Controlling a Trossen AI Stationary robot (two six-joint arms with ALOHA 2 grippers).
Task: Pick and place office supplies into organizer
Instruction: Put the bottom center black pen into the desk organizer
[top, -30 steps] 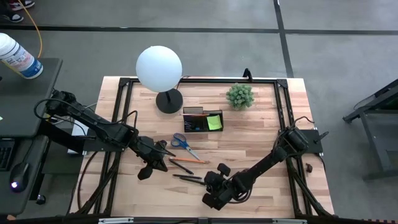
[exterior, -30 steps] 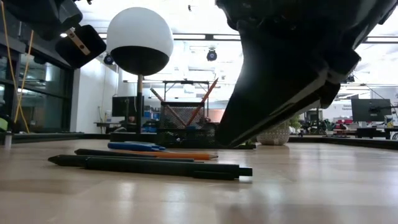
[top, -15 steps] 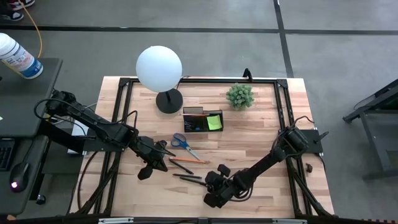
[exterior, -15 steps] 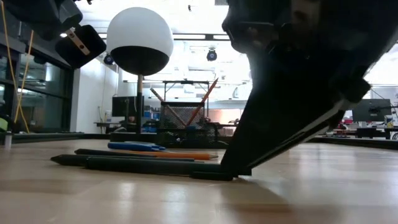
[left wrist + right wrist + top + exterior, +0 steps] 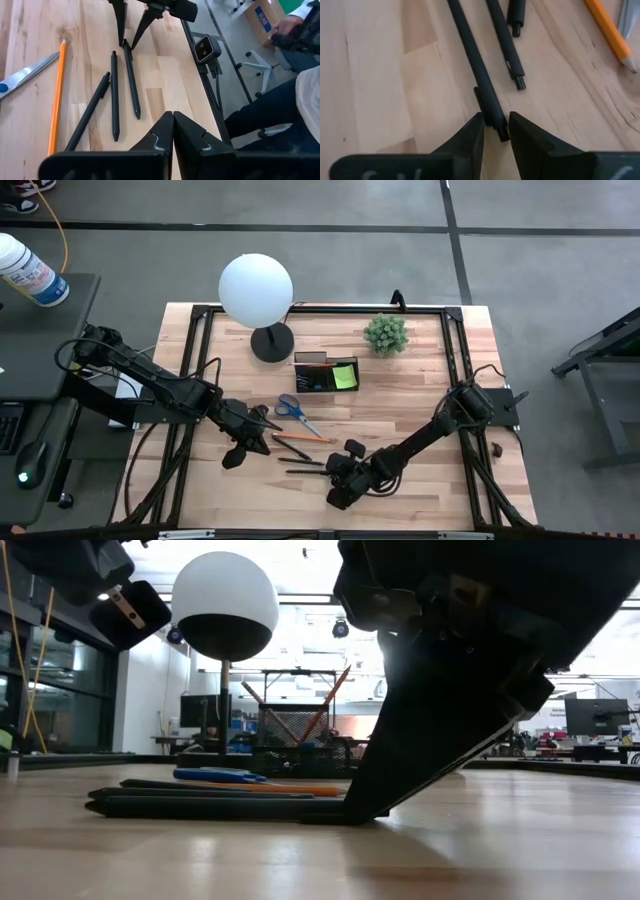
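A wooden table [image 5: 420, 395] filled the middle of the overhead frame. A white globe lamp [image 5: 256, 290] stood at its upper left and a small green plant [image 5: 385, 333] at upper centre. The left arm reached in from the left edge, and the left gripper [image 5: 268, 424] hung left of centre with its fingers pressed together, holding nothing. The right arm came in from the right edge, and the right gripper [image 5: 327, 473] sat low in the lower middle with its fingers slightly apart, straddling the end of a black pen [image 5: 477, 70] without clearly pinching it. The black organizer [image 5: 325, 373] stood just above centre, with a lime-green sticky-note pad [image 5: 345, 376] in its right compartment. Blue-handled scissors [image 5: 291, 409] lay below the organizer. An orange pencil [image 5: 302, 438] lay under them, and two more black pens [image 5: 114, 95] rested beside the straddled one.
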